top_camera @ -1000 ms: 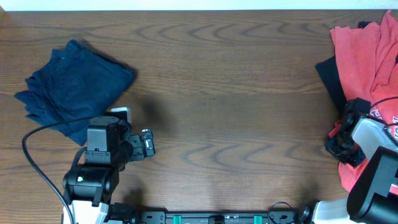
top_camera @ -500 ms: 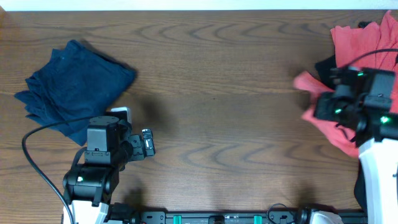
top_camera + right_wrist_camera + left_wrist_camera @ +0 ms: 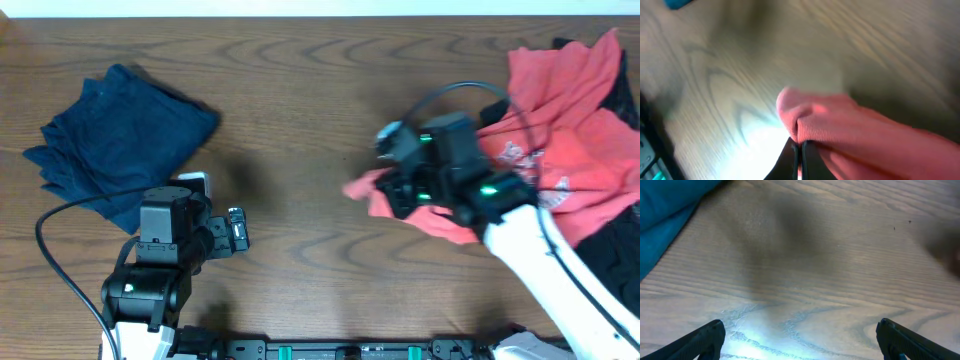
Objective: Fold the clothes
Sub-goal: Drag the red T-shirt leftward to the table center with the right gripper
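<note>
The coral-red T-shirt (image 3: 570,130) with chest lettering is stretched from the right edge toward the table's middle. My right gripper (image 3: 385,190) is shut on a fold of its cloth (image 3: 840,125), the pinched edge well above the wood. The black garment (image 3: 615,255) lies partly under the red one at the right edge. The navy garment (image 3: 120,140) lies folded at the far left; its corner shows in the left wrist view (image 3: 665,205). My left gripper (image 3: 238,230) is open and empty over bare wood (image 3: 800,340), right of the navy garment.
The wooden table (image 3: 300,120) runs between the two piles. A black cable (image 3: 60,260) loops from the left arm's base. A rail with green clips (image 3: 360,350) lines the front edge.
My right gripper has swung from the right edge leftward toward the table's middle, dragging the coral-red T-shirt with it. The left arm has not moved.
</note>
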{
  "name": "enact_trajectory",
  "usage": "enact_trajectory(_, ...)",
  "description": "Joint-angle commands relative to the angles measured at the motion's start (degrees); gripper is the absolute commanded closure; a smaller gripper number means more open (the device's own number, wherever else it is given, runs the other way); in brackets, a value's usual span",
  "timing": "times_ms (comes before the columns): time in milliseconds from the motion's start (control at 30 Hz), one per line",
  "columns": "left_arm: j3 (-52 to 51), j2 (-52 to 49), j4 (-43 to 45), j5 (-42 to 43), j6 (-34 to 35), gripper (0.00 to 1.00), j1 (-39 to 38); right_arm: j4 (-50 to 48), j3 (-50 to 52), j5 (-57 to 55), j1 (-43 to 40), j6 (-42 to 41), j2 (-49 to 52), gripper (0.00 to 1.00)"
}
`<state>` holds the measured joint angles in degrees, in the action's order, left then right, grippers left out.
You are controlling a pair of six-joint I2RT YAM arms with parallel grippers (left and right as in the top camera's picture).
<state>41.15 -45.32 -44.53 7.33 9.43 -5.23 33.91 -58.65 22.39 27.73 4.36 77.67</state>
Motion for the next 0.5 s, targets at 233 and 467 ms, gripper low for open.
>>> enact_trajectory(233,1.2,0.0,0.0,0.2,0.8,0.02,0.4,-10.4,-0.1,-25.6,6.8,-13.7,7.7,0.85)
enact_trajectory(467,1.2,-1.9,2.3,6.0,4.4,0.02,0.4,1.7,-0.3,-42.5,-2.9,-24.7,-2.6,0.40)
